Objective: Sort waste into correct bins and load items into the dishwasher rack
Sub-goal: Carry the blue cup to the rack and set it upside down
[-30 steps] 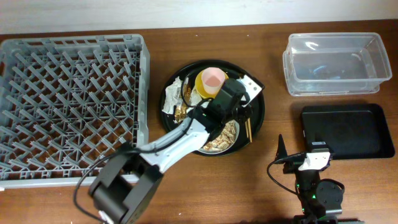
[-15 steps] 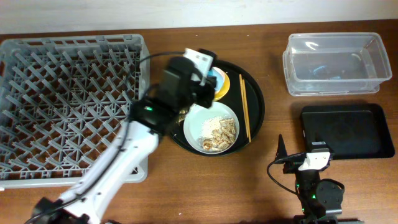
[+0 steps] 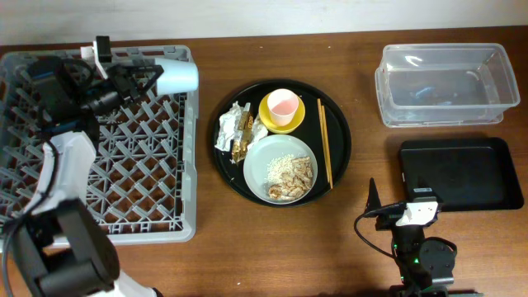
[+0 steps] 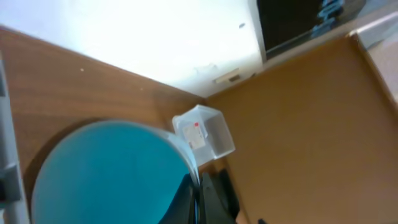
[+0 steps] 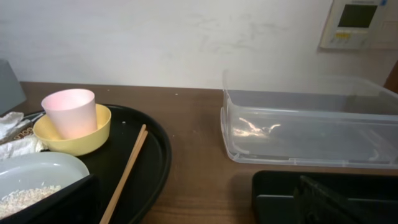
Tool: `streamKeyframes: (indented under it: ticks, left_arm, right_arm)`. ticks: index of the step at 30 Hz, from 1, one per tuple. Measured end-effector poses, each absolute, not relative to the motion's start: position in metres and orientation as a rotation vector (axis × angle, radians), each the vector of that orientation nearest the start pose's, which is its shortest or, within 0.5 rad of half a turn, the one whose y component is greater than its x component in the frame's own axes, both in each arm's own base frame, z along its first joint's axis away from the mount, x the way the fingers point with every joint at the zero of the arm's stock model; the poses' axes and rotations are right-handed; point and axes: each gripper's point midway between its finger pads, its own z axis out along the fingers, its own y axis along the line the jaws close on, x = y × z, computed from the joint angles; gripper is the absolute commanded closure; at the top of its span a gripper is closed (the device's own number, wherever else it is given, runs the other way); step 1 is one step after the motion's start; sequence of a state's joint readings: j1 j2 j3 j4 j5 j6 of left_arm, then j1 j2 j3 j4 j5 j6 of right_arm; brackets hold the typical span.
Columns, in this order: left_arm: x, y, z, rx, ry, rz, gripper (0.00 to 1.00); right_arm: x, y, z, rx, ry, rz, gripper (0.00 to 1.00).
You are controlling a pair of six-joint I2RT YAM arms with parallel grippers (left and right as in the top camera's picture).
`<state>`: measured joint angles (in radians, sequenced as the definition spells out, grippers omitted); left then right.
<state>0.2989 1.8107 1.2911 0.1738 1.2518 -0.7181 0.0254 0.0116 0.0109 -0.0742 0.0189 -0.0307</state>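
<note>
Two sets of fingers, two very different jobs. The left fingers (image 3: 148, 77) are pinched tight on the light blue cup (image 3: 177, 77). The cup hangs tipped on its side above the far right corner of the dishwasher rack (image 3: 49, 190), a big grey plastic crate, all pegs and lattice walls. The right fingers (image 5: 59, 202) are spread wide with nothing in them, low by the near edge and just beside the shallow black rectangular tray (image 3: 462, 173).

Beyond the tray sits the clear plastic tub (image 3: 445, 91), glossy with rounded corners. In the middle, the round black tray (image 3: 340, 140) carries the rest:
- pink cup (image 3: 282, 103) standing in the yellow bowl (image 3: 268, 118)
- pale plate (image 3: 260, 165) with rice and brownish fried bits (image 3: 290, 175)
- crumpled white and gold wrappers (image 3: 235, 130)
- wooden chopsticks (image 3: 324, 153) lying side by side

The surface (image 3: 272, 256) is dark brown wood grain.

Only the wrist views show the room. There's a plain white wall (image 5: 155, 37), and the right wrist view catches a wall control panel (image 5: 357, 22). The left wrist view has its lower left filled by the cup's round blue face.
</note>
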Motion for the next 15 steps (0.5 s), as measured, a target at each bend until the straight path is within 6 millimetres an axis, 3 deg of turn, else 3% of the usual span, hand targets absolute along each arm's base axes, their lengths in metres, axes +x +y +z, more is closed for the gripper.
streamKeyframes:
  ticks: [3, 10, 13, 15]
  left_arm:
    - [0.487, -0.009, 0.247, -0.126, 1.890, -1.516, 0.99]
    - [0.492, 0.070, 0.201, -0.426, 1.877, -1.541, 1.00]
    - [0.493, 0.084, 0.183, -0.485, 1.876, -1.544, 1.00]
    - [0.495, 0.085, 0.183, -0.459, 1.865, -1.530, 1.00]
  right_arm:
    - [0.246, 0.003, 0.158, -0.032, 1.646, -0.020, 0.02]
    - [0.246, 0.003, 0.158, -0.031, 1.646, -0.019, 0.02]
    - [0.246, 0.003, 0.158, -0.031, 1.646, -0.019, 0.02]
    - [0.246, 0.003, 0.158, -0.031, 1.646, -0.019, 0.01]
